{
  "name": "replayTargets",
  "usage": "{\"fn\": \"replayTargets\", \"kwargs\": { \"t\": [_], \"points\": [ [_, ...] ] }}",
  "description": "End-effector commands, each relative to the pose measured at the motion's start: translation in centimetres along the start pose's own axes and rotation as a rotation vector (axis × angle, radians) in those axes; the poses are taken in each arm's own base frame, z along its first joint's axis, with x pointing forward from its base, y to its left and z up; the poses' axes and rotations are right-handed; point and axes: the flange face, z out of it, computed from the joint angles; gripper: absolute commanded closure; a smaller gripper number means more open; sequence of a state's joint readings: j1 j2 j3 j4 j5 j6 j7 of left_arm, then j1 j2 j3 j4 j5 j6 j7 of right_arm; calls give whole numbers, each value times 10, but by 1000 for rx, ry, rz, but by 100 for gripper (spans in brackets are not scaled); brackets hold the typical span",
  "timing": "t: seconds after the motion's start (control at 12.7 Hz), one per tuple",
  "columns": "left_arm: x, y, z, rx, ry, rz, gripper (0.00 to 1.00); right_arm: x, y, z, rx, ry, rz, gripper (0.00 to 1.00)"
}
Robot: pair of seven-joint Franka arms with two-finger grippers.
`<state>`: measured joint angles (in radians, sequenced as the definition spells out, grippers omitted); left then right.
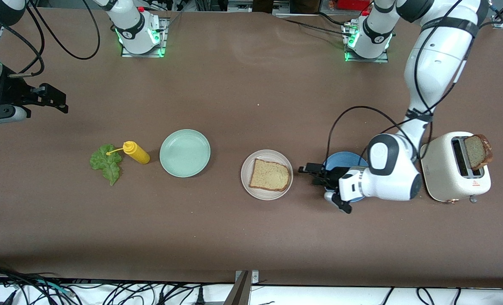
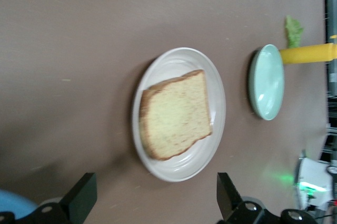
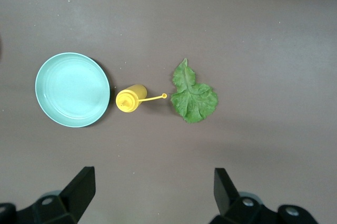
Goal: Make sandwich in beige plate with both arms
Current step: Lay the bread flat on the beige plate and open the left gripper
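**First slice down on the beige plate, both pairs of jaws standing spread**

One bread slice (image 1: 269, 175) is lying flat in the beige plate (image 1: 246, 183), which is sitting near the middle of the table (image 1: 251, 237). The left gripper (image 1: 311, 173) is hanging low just beside that plate, toward the left arm's end of the table and over the rim of the blue plate (image 1: 344, 158). Its jaws are standing wide apart and holding nothing; in the left wrist view the two fingers (image 2: 79, 203) are framing the plate and the bread, which suggests the slice is being left there as the sandwich's base.

A second slice (image 1: 477, 151) is sticking up out of the white toaster (image 1: 450, 171), which is standing near the left arm's edge of the table. It is probably being kept for the top layer, within the left arm's reach.

The lettuce leaf (image 1: 106, 164) is lying on the bare table toward the right arm's end, with the yellow squeeze bottle (image 1: 135, 152) just beside it and the mint-green plate (image 1: 185, 153) between the bottle and the beige plate. The right gripper (image 1: 50, 98) is hovering high over the right arm's edge of the table, jaws spread and empty. Its wrist camera is looking straight down on the leaf, bottle and green plate, so this arm seems to be waiting in position to fetch the lettuce next.
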<state>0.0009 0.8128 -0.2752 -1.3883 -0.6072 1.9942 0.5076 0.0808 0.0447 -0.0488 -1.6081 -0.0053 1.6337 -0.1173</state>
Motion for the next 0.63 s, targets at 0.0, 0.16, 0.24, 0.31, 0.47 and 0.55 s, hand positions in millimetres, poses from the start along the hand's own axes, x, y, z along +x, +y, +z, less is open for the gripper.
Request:
{"fn": "replayTargets", "kwargs": {
  "t": [0.0, 0.16, 0.24, 0.31, 0.47, 0.55],
  "points": [
    [-11, 0, -47, 87, -41, 37, 0, -2, 2, -16, -17, 20, 2, 0],
    [-20, 3, -96, 199, -68, 34, 0, 6, -1, 2, -8, -11, 9, 0],
    [-24, 9, -115, 263, -85, 26, 0, 8, -1, 8, -9, -23, 5, 0],
    [-29, 19, -131, 317, -106, 9, 0, 5, -1, 10, -7, -34, 6, 0],
    [-38, 42, -162, 486, -149, -52, 0, 1, 0, 16, -6, -85, -8, 0],
    [-43, 60, -177, 569, -152, -90, 0, 0, 3, 18, 1, -94, -21, 0]
  ]
}}
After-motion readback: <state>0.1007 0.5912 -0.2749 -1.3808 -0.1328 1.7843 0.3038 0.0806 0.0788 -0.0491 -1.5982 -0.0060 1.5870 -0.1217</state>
